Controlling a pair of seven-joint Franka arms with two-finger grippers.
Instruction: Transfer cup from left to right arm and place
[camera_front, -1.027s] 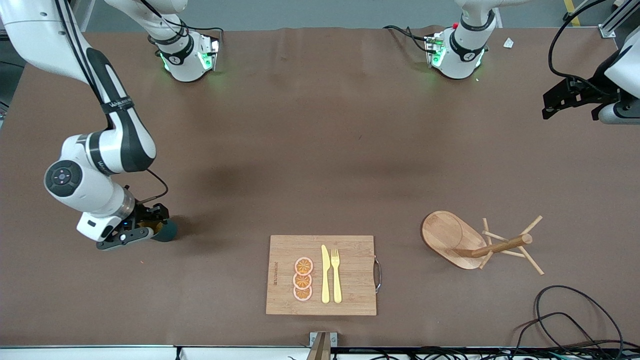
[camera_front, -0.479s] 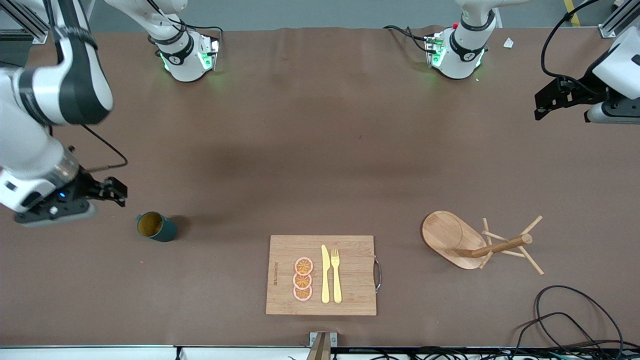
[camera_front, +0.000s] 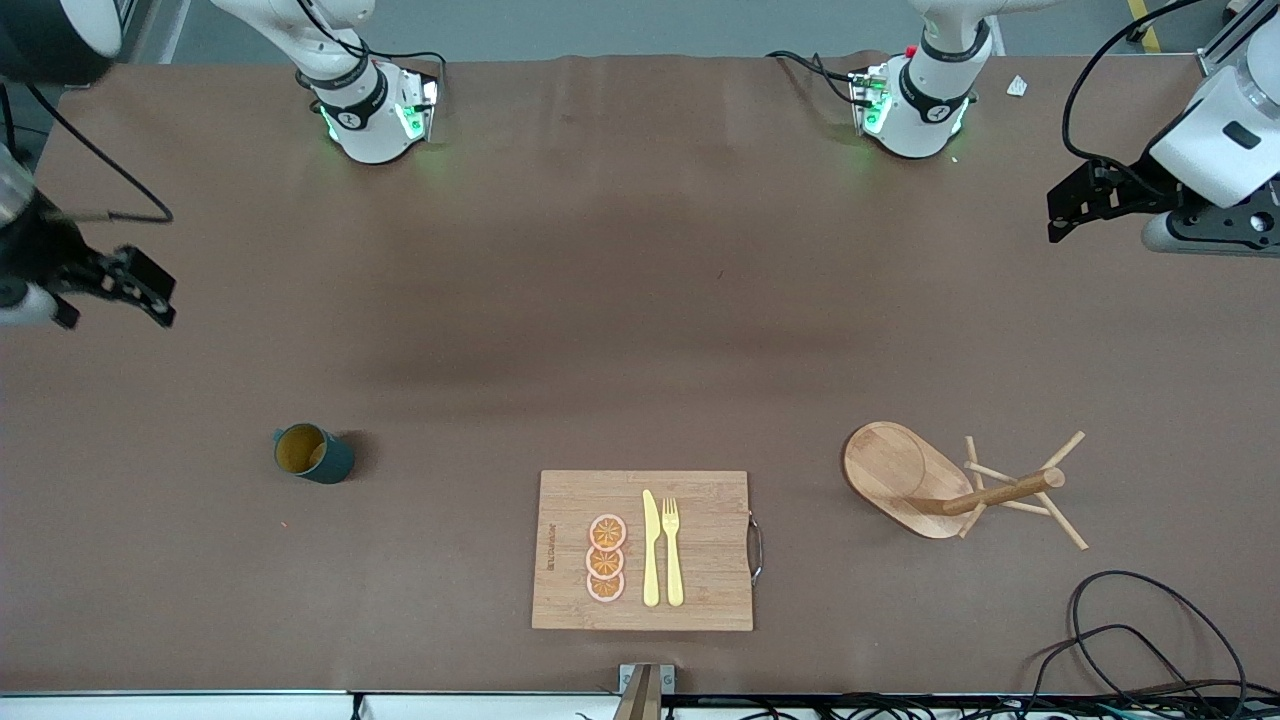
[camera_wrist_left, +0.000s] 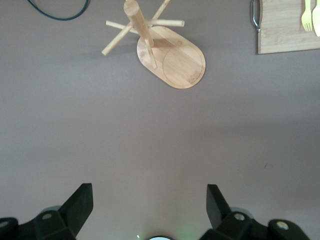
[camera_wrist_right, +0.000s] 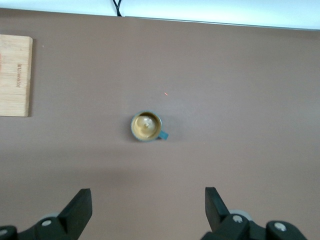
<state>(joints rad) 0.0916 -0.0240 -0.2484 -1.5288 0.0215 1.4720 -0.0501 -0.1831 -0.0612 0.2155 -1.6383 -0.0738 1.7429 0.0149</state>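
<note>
The cup (camera_front: 312, 453), a small dark teal mug with a gold inside, stands alone on the table toward the right arm's end. In the right wrist view it (camera_wrist_right: 146, 126) shows from above, mouth up. My right gripper (camera_front: 150, 290) is open and empty, up in the air over the table's edge at the right arm's end, apart from the cup; its jaws (camera_wrist_right: 148, 200) stand wide. My left gripper (camera_front: 1062, 208) is open and empty, raised over the left arm's end of the table, and it waits there; it also shows in the left wrist view (camera_wrist_left: 148, 197).
A wooden cutting board (camera_front: 700, 520) with orange slices (camera_front: 606, 558), a yellow knife (camera_front: 651, 548) and a fork (camera_front: 672, 550) lies near the front edge. A wooden mug tree (camera_front: 940, 485) stands upright toward the left arm's end. Black cables (camera_front: 1130, 630) lie at the front corner.
My right gripper let go of the cup, then rose and drew away toward the right arm's end of the table. The cup stays where it was set. My left gripper shifted slightly.
</note>
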